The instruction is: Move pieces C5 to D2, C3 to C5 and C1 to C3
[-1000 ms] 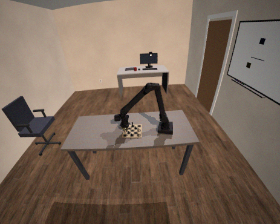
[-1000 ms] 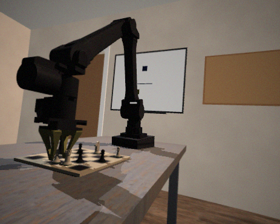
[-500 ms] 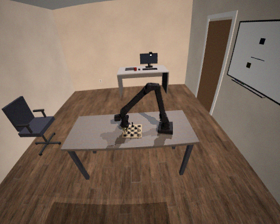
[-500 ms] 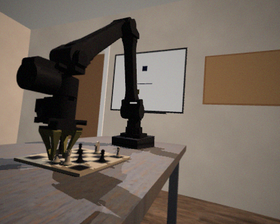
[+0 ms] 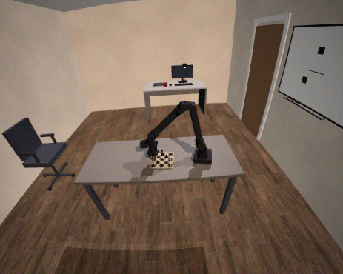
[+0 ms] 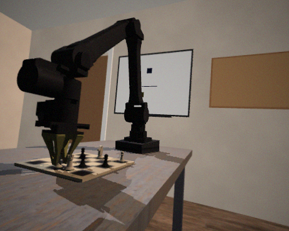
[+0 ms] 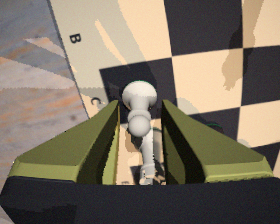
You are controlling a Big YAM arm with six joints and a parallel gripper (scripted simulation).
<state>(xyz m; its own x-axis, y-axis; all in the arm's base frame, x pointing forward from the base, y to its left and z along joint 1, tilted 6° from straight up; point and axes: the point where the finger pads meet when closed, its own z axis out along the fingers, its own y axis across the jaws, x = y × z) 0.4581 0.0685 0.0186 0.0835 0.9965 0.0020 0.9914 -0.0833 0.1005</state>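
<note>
Wrist view: my claw stands partly open, gripping nothing; a white piece at six o'clock; between the fingers, the white pawn on its edge square. I'd close evenly, lift straight.

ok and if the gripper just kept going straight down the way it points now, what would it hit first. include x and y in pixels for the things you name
Probably the chessboard [image 6: 82, 180] [image 7: 141, 10]: the gripper [image 6: 60, 164] [image 7: 140, 109] points down with a white pawn [image 6: 57, 167] [image 7: 140, 95] between its fingers, though the remaining gap is unclear.
</note>
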